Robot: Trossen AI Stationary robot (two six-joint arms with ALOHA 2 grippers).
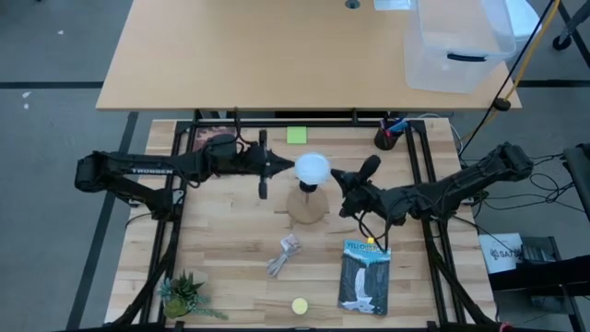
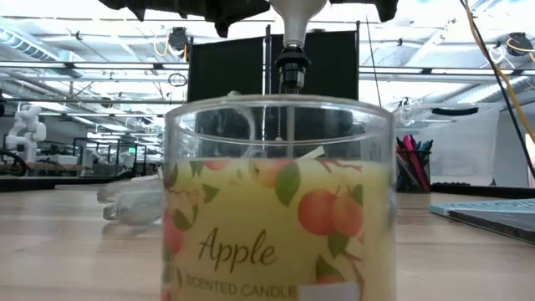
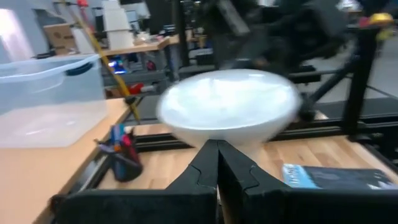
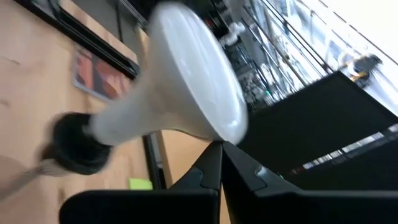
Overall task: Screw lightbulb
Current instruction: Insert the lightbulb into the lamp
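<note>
The lightbulb (image 1: 312,168), white dome up, stands upright with its neck (image 4: 118,121) in the black socket (image 4: 74,146) of the round wooden base (image 1: 307,207) at the table's middle. My left gripper (image 1: 289,167) reaches in level from the table's left, shut, its tips at the dome's left side. From the right, my right gripper (image 1: 336,175) comes in level, also shut, its tips at the dome's right side. The low view shows only the neck (image 2: 292,17) and the socket (image 2: 290,63) behind a candle jar. My left gripper lays its shut fingertips (image 3: 217,149) against the dome's side (image 3: 217,134), level from the table's left. The bulb stays upright in the socket. My right gripper lays its shut fingertips (image 4: 221,149) against the dome's widest rim (image 4: 233,127), level from the table's right.
A green note (image 1: 296,136) and a pen cup (image 1: 389,136) lie at the far edge. A book (image 1: 364,275), a bundled cord and a small plant (image 1: 184,295) are nearer. An apple candle jar (image 2: 280,201) stands before the low camera.
</note>
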